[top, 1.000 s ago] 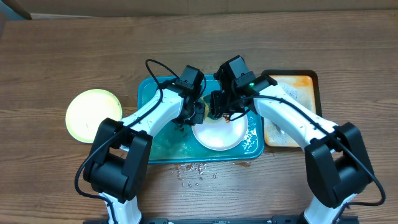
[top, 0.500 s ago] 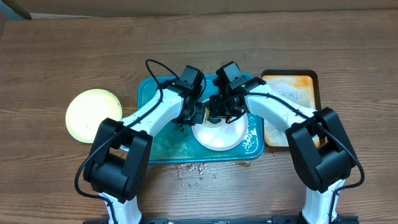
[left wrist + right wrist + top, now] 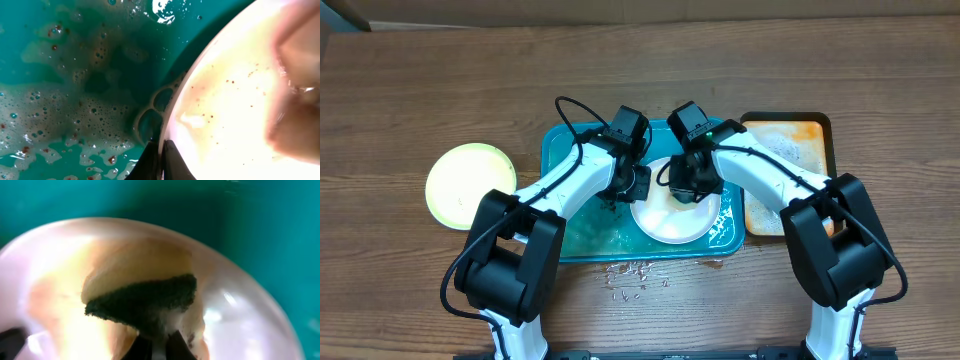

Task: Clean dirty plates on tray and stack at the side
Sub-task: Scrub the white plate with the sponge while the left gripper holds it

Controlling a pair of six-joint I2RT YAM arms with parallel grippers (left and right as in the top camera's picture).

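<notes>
A white plate (image 3: 672,214) lies in the teal tray (image 3: 582,235), right of its middle. My left gripper (image 3: 636,184) is shut on the plate's left rim (image 3: 175,117); its jaws (image 3: 161,161) pinch the edge. My right gripper (image 3: 682,186) is shut on a sponge (image 3: 145,302) with a dark green scrub face, pressed on the plate's inside (image 3: 240,325). The plate's surface carries brown specks. A pale yellow-green plate (image 3: 470,184) sits on the table left of the tray. A third plate is not in view.
The tray floor (image 3: 65,100) holds soapy foam with brown specks. A narrower black-rimmed tray (image 3: 790,170) with foam stands right of the teal tray. Small spilled flecks (image 3: 632,275) lie on the wooden table in front of the tray.
My right gripper with the sponge has shifted over the plate's upper part, first leftward then slightly right. The left gripper and plate have stayed in place.
</notes>
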